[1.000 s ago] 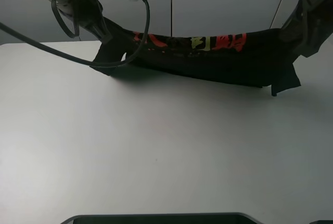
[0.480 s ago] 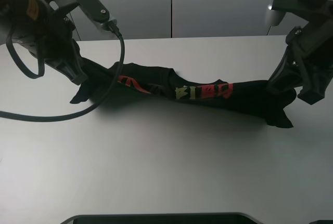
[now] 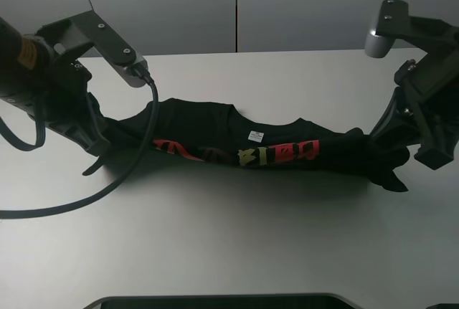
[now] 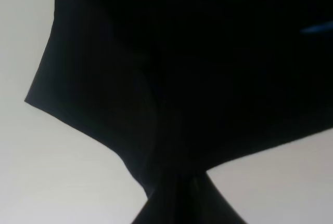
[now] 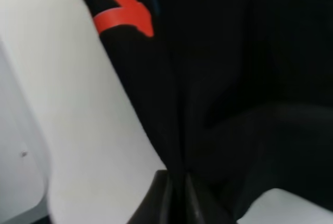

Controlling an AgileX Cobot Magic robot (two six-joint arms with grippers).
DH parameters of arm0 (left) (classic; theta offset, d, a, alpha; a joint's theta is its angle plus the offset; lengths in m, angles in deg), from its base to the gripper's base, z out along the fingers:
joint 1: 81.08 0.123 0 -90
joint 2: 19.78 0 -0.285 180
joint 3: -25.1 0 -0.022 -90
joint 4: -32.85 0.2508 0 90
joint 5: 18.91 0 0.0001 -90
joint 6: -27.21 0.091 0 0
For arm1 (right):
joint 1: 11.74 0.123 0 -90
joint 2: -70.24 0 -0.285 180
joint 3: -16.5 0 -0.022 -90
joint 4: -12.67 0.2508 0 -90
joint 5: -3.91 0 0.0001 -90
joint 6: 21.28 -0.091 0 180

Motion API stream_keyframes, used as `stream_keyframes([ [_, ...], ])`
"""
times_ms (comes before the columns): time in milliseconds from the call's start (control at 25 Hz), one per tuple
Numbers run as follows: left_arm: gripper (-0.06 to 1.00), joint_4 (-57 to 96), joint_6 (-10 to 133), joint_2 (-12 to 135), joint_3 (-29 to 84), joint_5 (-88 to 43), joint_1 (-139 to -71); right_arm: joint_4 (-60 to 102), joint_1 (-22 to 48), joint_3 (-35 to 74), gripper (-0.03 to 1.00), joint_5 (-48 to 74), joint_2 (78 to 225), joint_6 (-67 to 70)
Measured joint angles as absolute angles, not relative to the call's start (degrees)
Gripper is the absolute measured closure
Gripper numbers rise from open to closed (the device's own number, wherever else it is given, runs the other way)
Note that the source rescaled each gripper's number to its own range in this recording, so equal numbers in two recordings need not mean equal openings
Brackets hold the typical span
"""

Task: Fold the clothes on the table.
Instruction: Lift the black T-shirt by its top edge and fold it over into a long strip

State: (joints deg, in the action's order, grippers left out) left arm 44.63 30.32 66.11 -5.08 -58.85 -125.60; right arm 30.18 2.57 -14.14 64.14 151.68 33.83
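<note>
The black T-shirt lies stretched sideways across the far half of the smooth white tabletop, bunched into a long, creased band. Its two ends are gathered and drawn up, one pinched in the left pincer and the other in the right pincer, while the middle rests on the surface. Red and yellow characters run along the near edge. A small white neck tag shows just behind them.

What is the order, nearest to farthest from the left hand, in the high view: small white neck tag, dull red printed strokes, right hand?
From the left hand:
1. Dull red printed strokes, on the black cotton T-shirt's left part.
2. Small white neck tag, middle.
3. Right hand, far right.
</note>
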Motion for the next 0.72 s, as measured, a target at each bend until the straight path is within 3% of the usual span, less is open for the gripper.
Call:
stream_keyframes([
  [360,0.94,63.2,10.9,68.6,-5.1,-49.2,-124.9,26.3,2.6,-14.1,0.97,48.3,152.4,28.7],
  [720,0.94,67.0,3.9,78.8,-5.1,-32.3,-117.4,18.7,2.6,-14.1,0.97,33.8,164.0,16.4],
])
